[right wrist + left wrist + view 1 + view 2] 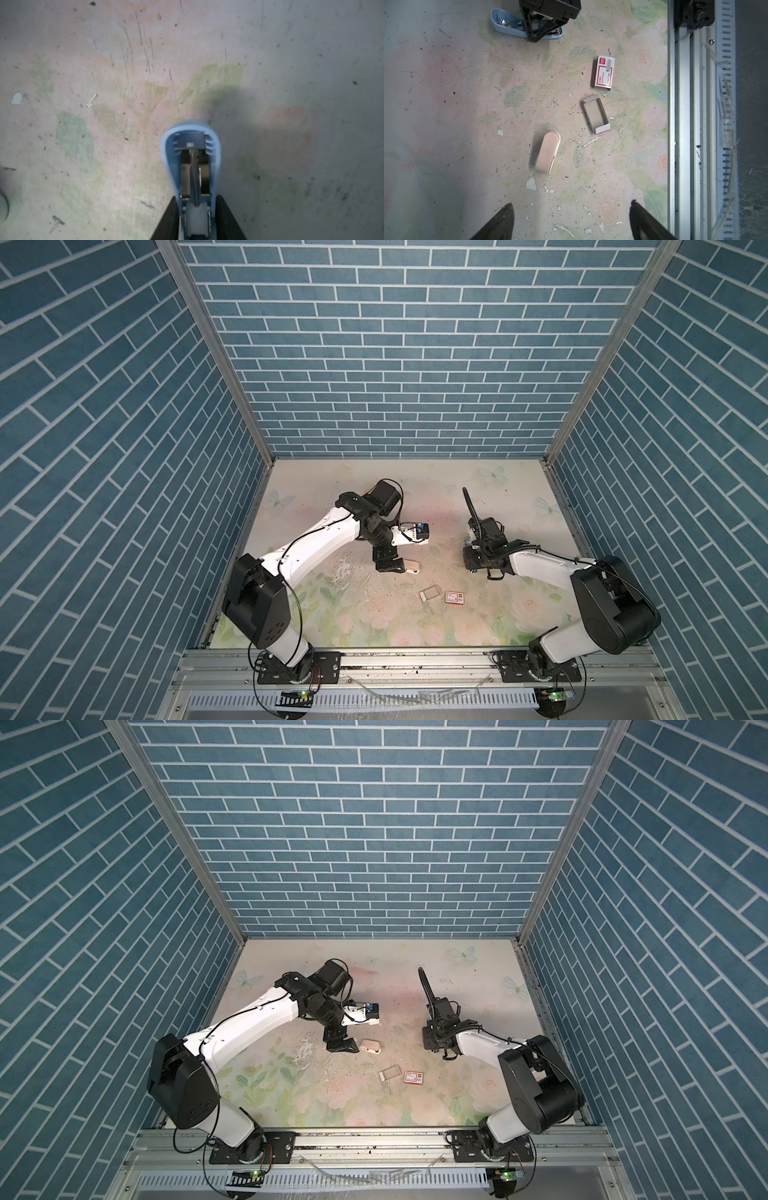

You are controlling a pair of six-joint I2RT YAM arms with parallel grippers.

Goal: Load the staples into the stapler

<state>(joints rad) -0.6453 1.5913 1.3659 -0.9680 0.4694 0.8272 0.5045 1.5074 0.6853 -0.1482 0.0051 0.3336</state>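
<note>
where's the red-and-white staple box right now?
In both top views the staple box lies flat on the table, in the front half and slightly right of the middle. It is just right of the grey tray, not touching it.

**Robot test cell, not a home or office**

Boxed in by blue brick-print wall panels [395, 344] on aluminium posts [219, 352]. Floored with a scuffed floral table sheet [415, 497]. Fitted with a left arm [316, 539] and right arm [544, 566] bolted to an aluminium rail [415, 662].

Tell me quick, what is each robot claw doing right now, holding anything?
Left gripper: open, holding nothing.
Right gripper: closed on the light blue plastic stapler.
</note>
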